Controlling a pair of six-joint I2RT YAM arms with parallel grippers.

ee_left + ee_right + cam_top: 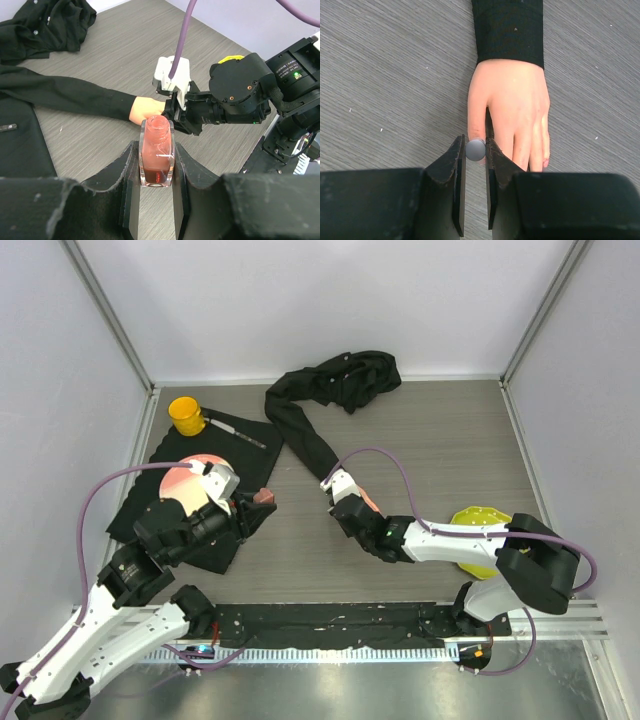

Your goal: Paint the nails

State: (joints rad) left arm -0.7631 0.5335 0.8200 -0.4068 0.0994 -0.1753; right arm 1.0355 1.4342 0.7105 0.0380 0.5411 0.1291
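Nails [546, 162] tip the mannequin hand [512, 105] mid-frame on the table [385, 75]. Right hand [474, 145] pinches the grey brush cap [475, 149]; left hand [156, 147] clamps the open polish bottle [156, 160]. Tilting it could spill polish, and a misaimed stroke would smear skin.

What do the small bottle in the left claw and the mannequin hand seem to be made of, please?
The small clear bottle of pinkish-red polish looks like glass: see-through walls with sharp glints. The pale peach mannequin hand looks like matte rubber or plastic: smooth, even skin without shine; which of the two is unclear.
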